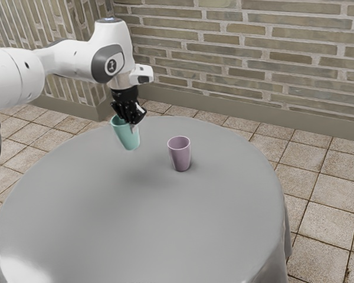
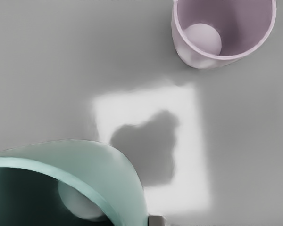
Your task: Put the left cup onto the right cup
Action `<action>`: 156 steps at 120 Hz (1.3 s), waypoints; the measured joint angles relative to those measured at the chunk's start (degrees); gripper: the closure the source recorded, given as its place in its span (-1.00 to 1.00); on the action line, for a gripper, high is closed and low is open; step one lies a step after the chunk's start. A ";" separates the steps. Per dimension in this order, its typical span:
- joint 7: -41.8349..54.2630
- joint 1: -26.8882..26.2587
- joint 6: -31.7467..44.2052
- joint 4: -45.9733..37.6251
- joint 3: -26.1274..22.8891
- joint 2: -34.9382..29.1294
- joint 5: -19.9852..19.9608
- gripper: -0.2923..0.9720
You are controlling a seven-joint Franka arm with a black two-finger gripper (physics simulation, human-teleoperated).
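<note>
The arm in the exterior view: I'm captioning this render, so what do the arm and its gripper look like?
The arm is glossy white, built of thick rounded segments, with a grey round joint cap bearing a small white mark. A white boxy hand carries the black two-finger gripper.

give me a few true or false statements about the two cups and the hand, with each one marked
1. The hand holds the teal cup by its rim. True.
2. The teal cup stands flat on the table. False: it hangs tilted in the air, clear of the grey surface.
3. The purple cup stands upright on the table, open end up. True.
4. The teal cup sits on the purple cup. False: the two are apart, with the purple cup toward the exterior view's right of the teal one.
</note>
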 joint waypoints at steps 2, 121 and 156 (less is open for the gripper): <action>0.00 -0.02 -0.42 0.41 -0.16 0.05 0.22 0.70; 0.55 -3.60 -7.29 24.10 -3.48 12.91 3.27 0.70; 0.62 -3.72 -6.74 28.18 -3.55 16.05 3.42 0.70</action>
